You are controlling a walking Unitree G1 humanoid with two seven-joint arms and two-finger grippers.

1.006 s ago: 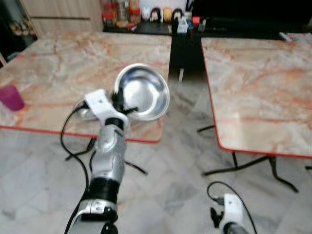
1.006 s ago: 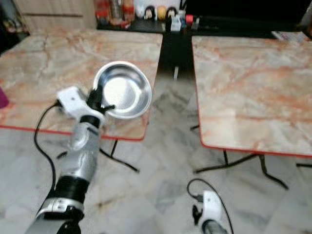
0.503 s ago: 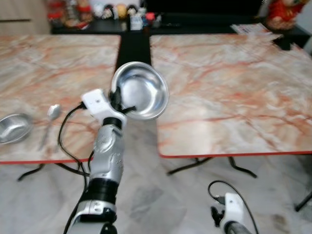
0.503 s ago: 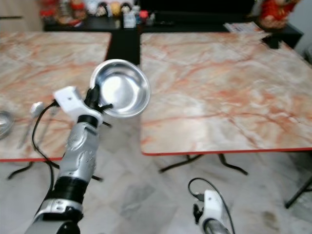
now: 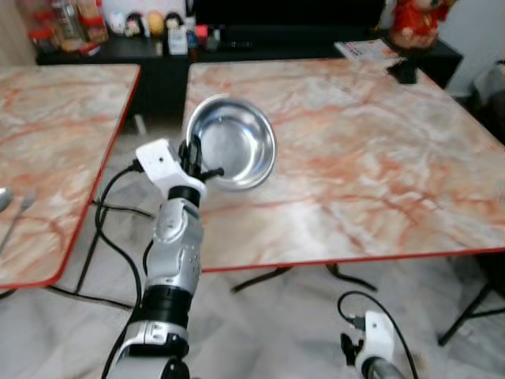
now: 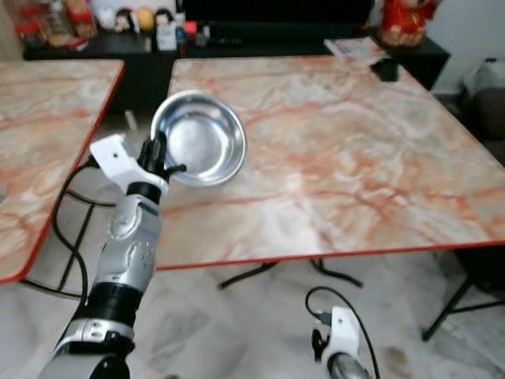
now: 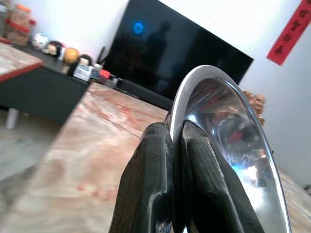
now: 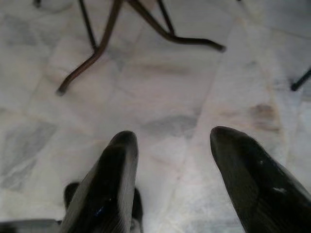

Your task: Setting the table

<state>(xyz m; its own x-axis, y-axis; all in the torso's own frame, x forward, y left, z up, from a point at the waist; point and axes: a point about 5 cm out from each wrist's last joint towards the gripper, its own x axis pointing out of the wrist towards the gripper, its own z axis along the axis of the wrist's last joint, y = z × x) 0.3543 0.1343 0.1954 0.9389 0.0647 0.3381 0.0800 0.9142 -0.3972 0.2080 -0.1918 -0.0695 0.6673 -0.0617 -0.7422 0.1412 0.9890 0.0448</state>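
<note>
I see right table (image 5: 379,158) top bare over wide middle and near edge: free room there. Far edge crowded: dark object (image 5: 406,71), paper (image 5: 363,49), red figure (image 5: 410,20). Gap between tables open, cable (image 5: 110,209) hanging across it. Left table (image 5: 55,134) holds what looks like spoon (image 5: 4,197) at edge, blurred. Table legs (image 8: 102,46) stand on floor (image 8: 184,121) ahead of low right gripper (image 8: 170,160).
</note>
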